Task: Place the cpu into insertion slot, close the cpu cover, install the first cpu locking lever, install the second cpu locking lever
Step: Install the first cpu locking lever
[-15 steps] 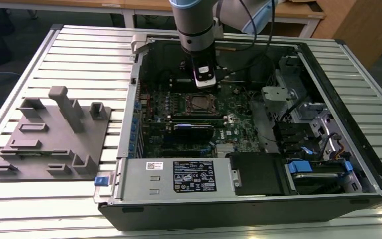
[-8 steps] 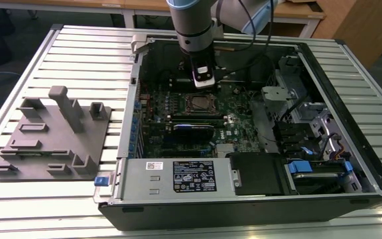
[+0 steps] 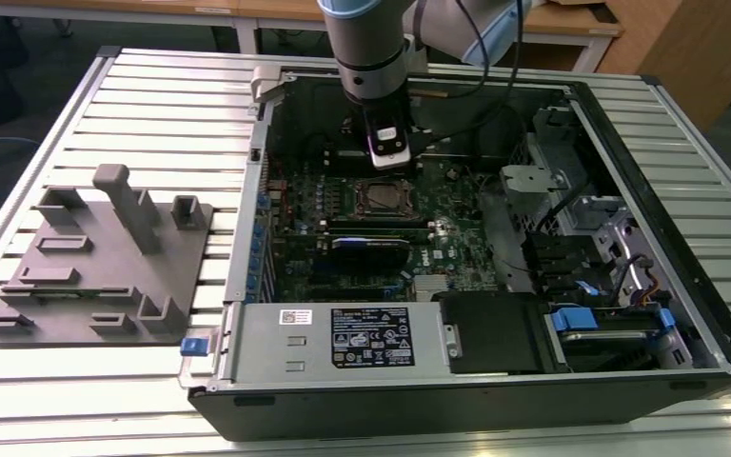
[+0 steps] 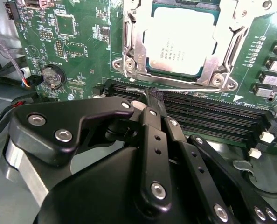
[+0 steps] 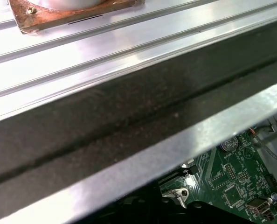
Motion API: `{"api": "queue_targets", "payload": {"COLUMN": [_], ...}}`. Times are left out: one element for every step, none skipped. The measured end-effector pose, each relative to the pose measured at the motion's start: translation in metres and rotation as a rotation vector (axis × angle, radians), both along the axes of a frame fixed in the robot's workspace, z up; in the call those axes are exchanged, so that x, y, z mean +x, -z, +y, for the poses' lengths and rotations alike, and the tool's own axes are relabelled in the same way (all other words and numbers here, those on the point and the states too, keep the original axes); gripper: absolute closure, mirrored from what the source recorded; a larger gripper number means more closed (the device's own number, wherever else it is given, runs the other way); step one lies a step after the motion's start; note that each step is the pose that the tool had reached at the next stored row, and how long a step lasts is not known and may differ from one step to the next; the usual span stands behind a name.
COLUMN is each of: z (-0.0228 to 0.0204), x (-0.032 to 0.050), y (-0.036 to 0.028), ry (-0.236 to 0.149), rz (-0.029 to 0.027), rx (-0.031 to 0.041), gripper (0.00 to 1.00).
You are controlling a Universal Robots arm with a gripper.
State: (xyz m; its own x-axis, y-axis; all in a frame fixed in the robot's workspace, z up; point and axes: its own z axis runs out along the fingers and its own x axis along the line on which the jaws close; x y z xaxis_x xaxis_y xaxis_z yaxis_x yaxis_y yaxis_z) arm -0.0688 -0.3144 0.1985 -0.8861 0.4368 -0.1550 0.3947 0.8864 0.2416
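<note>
Cpu, the flat square silver-grey metal-topped chip point(image 4: 183, 42), sits under the thin silvery metal cover frame point(image 4: 129, 46). My jaws are closed, tips at the thin wire locking lever point(image 4: 185, 87) just beside that chip; a slip could let it spring and gouge the green circuit board point(image 4: 73, 46)

cpu point(image 4: 183, 42) seated (silver top), cpu cover point(image 4: 131, 46) closed

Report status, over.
Gripper at locking lever. Cpu seated, cpu cover closed over it. Nothing blocking.
</note>
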Motion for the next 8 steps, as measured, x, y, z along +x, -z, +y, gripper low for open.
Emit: {"api": "queue_targets", "payload": {"z": [0.0000,0.0000,0.0000,0.0000,0.0000,0.0000,0.0000,0.0000], "x": [0.0000,-0.0001,-0.0001,-0.0002,-0.0002,-0.0062,-0.0063,-0.0064], "y": [0.0000,0.0000,0.0000,0.0000,0.0001,0.0016,0.0016,0.0016], "ry": [0.000,0.000,0.000,0.000,0.000,0.000,0.000,0.000], "rz": [0.0000,0.0000,0.0000,0.0000,0.0000,-0.0007,-0.0008,-0.0007], "rx": [0.0000,0.0000,0.0000,0.0000,0.0000,0.0000,0.0000,0.0000], "gripper": [0.89,0.89,0.89,0.89,0.89,0.89,0.89,0.89]}}
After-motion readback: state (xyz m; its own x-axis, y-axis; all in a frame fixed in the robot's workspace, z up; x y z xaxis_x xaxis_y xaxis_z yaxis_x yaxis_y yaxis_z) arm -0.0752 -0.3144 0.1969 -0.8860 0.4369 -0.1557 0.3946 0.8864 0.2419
